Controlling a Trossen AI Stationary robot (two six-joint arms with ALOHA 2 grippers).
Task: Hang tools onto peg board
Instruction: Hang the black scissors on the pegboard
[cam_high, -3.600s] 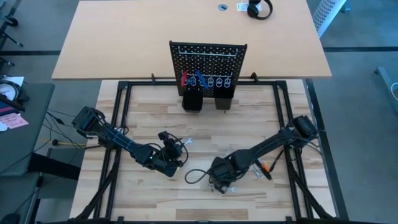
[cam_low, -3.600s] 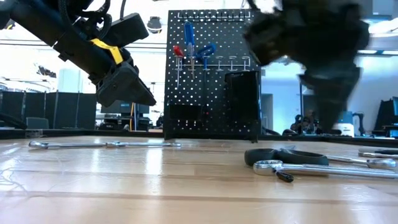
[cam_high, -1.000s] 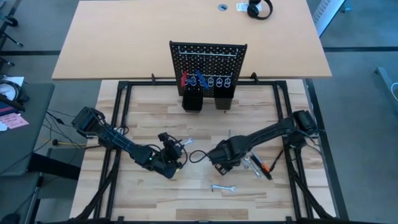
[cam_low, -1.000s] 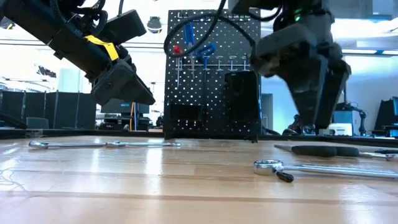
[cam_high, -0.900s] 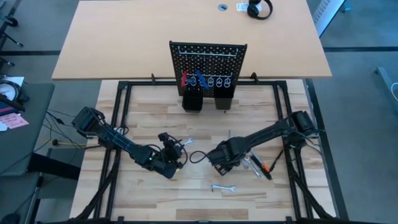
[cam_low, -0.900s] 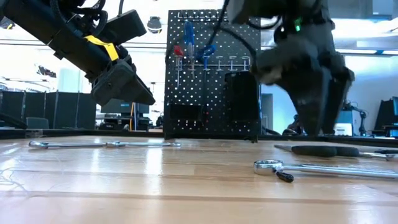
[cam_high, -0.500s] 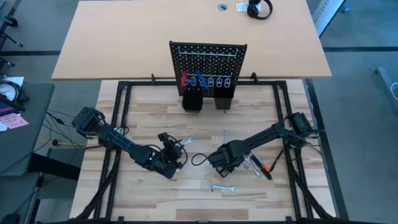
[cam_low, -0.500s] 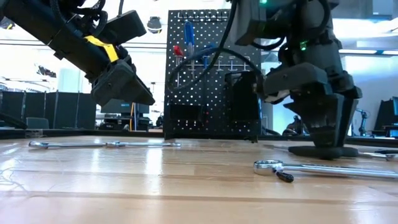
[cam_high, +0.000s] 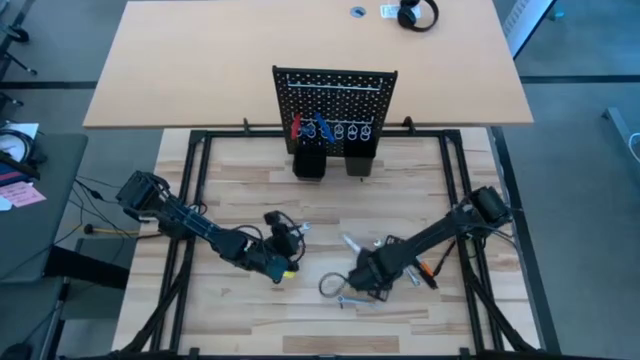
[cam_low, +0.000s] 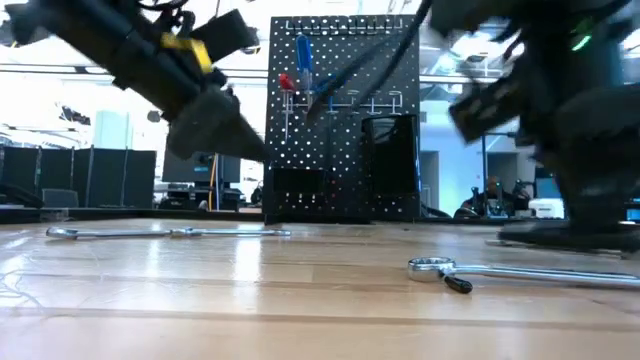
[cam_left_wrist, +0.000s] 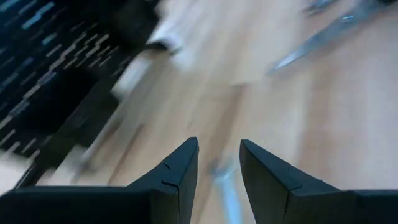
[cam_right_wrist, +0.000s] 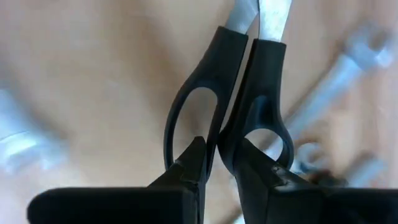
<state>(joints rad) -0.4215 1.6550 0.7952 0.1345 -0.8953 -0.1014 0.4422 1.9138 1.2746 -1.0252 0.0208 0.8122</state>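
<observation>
The black-handled scissors (cam_right_wrist: 246, 68) lie low over the table right of centre, their silver blades (cam_high: 350, 243) pointing far-left. My right gripper (cam_right_wrist: 219, 146) points down over them, shut on their handles. My left gripper (cam_left_wrist: 219, 149) hovers open left of centre (cam_high: 287, 255), slanting down, with nothing between its fingers. The peg board (cam_high: 335, 95) stands upright at the table's far edge. A red-handled and two blue-handled tools (cam_low: 305, 75) hang on it. My right gripper comes from above, one finger (cam_right_wrist: 186, 168) in each handle loop. It pinches the loops' two inner bars (cam_right_wrist: 224, 124) together between the fingers. The handles (cam_low: 560, 235) sit at table height; whether they are clear of the wood I cannot tell.
Silver wrenches lie to the left (cam_low: 150, 232), in front of the right gripper (cam_low: 500, 270) and near the front edge (cam_high: 355, 300). An orange-and-black tool (cam_high: 428, 270) lies at the right. Two black cups (cam_high: 330, 162) stand at the board's foot.
My right gripper has moved toward the table's far right, rolled about its pointing line, come down on the scissors' handles and shut on them. My left gripper has swung a little toward the table's right and tipped, still open.
</observation>
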